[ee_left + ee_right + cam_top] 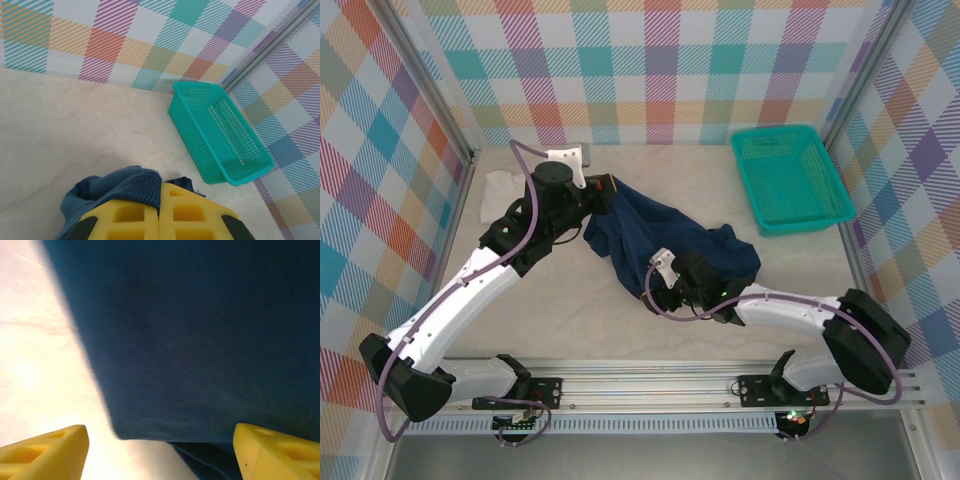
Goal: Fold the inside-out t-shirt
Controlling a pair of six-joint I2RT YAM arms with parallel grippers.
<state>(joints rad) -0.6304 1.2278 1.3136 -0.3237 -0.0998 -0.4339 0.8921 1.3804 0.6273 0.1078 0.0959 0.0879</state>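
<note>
The inside-out t-shirt [665,238] is a dark navy bunch in the middle of the table, drawn up toward the back left. My left gripper [604,190] is shut on its top end. In the left wrist view, the ribbed neck band of the t-shirt [131,187] is pinched between the yellow pads of the left gripper [161,200]. My right gripper [653,288] sits at the shirt's near edge. In the right wrist view, the right gripper [161,434] stands open, its yellow fingers [45,452] wide apart, with the t-shirt [190,340] just ahead and nothing clamped.
A teal mesh basket [790,180] stands at the back right; its wall [200,134] also shows in the left wrist view. A crumpled white cloth [505,186] lies at the back left, beside the left arm. Checked walls close in the table on three sides.
</note>
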